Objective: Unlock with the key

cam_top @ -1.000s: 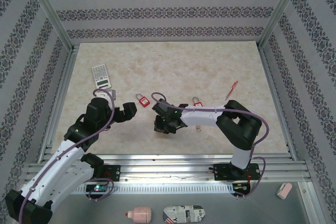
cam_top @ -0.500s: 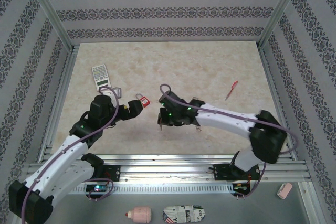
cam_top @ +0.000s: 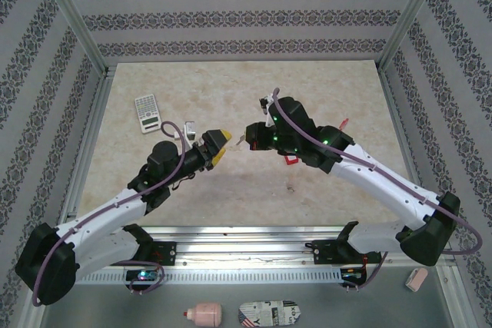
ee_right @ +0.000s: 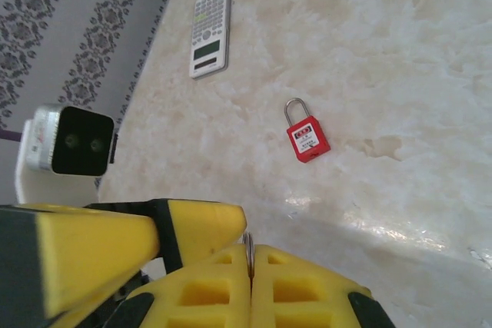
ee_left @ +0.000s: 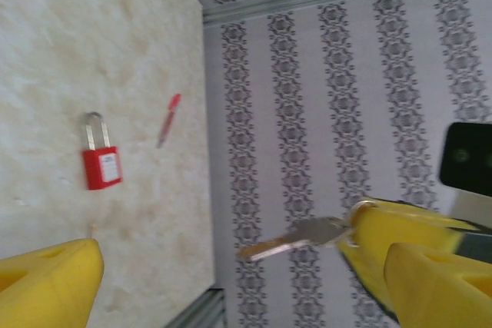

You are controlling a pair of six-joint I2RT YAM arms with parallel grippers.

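My right gripper (ee_right: 250, 255) is shut on the ring of a silver key (ee_left: 296, 237), whose blade sticks out into the air. The key is just in front of the wide-open yellow fingers (ee_left: 50, 282) of my left gripper (ee_left: 242, 266), touching neither. In the top view both grippers meet above the table's middle, the left gripper (cam_top: 217, 144) facing the right gripper (cam_top: 250, 134). One red padlock (ee_right: 306, 137) lies flat on the table below them. A second red padlock (ee_left: 101, 163) lies near the right arm and is partly covered (cam_top: 292, 160) in the top view.
A white calculator (cam_top: 147, 113) lies at the back left of the marble table (cam_top: 231, 90). A red pen (cam_top: 344, 122) lies towards the right edge. Patterned walls and an aluminium frame (cam_top: 84, 28) enclose the table.
The right gripper has risen from the table with the key and swung back and up. The left gripper has reached right and up to face it, now covering the left padlock from above.
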